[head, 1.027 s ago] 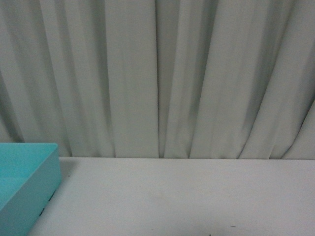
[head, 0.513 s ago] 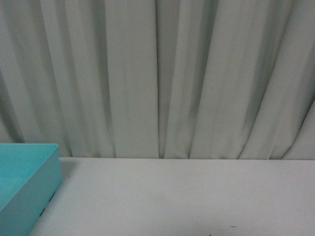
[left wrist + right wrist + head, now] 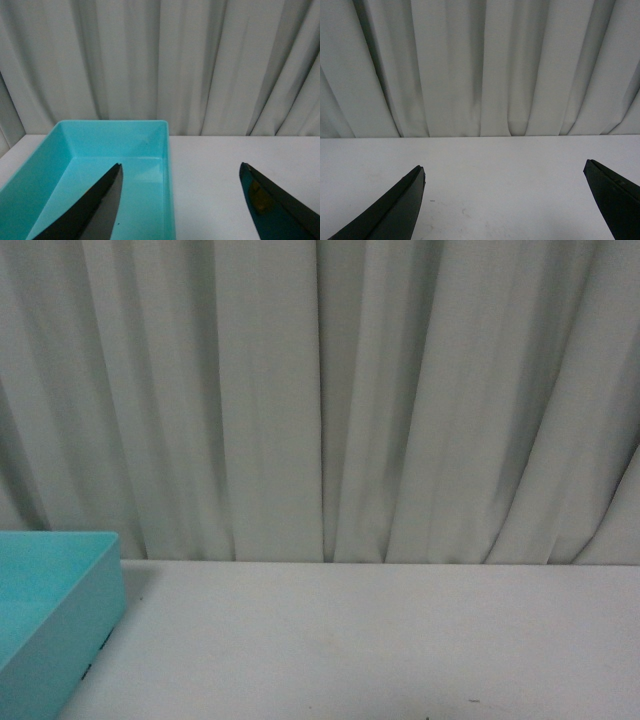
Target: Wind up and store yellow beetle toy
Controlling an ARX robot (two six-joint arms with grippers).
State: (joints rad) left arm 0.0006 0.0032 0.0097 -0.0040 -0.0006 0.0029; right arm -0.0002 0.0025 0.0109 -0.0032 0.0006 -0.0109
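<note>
The yellow beetle toy shows in none of the views. My left gripper (image 3: 180, 167) is open and empty; one fingertip hangs over the inside of a turquoise bin (image 3: 168, 150), the other over the white table beside it. The bin's inside looks bare. The bin's corner also shows at the lower left of the front view (image 3: 70, 640). My right gripper (image 3: 504, 170) is open and empty above bare white table. Neither arm shows in the front view.
A white table (image 3: 380, 640) runs back to a pleated grey-white curtain (image 3: 320, 400) that closes off the far side in all views. The turquoise bin stands at the table's left side.
</note>
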